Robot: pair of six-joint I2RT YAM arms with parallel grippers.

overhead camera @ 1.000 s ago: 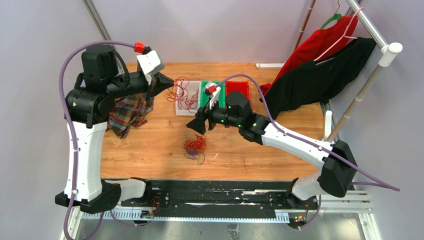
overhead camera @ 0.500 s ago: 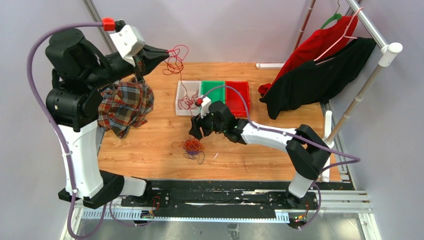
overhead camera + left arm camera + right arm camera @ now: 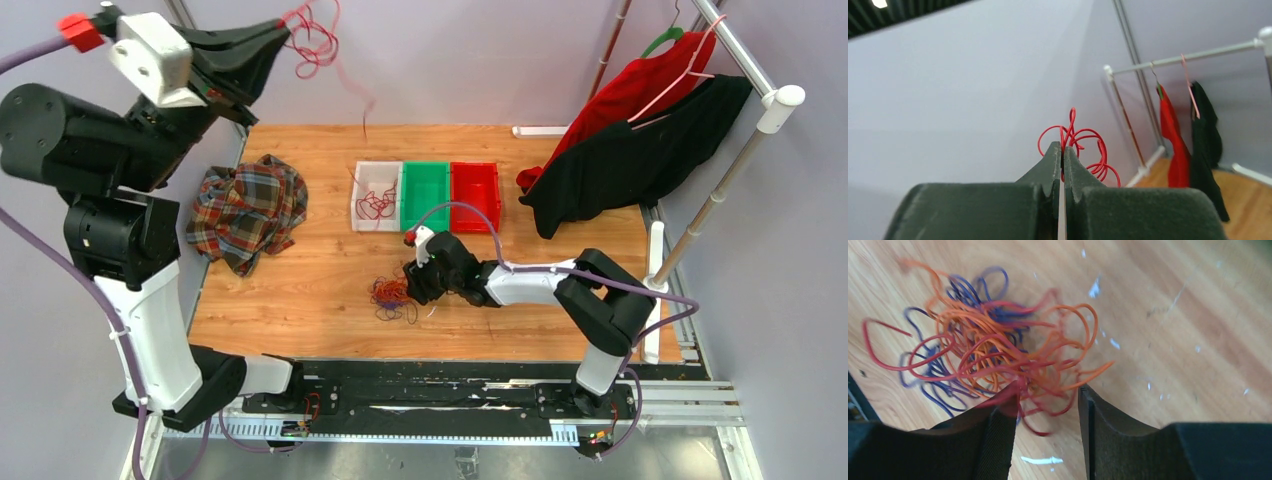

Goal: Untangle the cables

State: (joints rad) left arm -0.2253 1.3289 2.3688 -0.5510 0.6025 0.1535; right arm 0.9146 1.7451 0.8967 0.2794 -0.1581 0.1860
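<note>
My left gripper (image 3: 284, 24) is raised high at the back left, shut on a red cable (image 3: 316, 44) whose free end dangles above the table. In the left wrist view the jaws (image 3: 1063, 149) pinch its red loops (image 3: 1089, 146). A tangle of red, orange and dark purple cables (image 3: 392, 293) lies on the table's front middle. My right gripper (image 3: 409, 284) is low at its right side. In the right wrist view the gripper (image 3: 1048, 390) is open, with red and orange strands of the tangle (image 3: 983, 345) between its fingers.
A white bin (image 3: 358, 203) holding several red cables, a green bin (image 3: 425, 190) and a red bin (image 3: 474, 185) stand in a row at the back middle. A plaid cloth (image 3: 245, 210) lies at the left. Red and black garments (image 3: 640, 130) hang on a rack at the right.
My left gripper has risen high and leftward with the red cable, lifting it away from the white bin. My right gripper has dropped forward onto the tangle.
</note>
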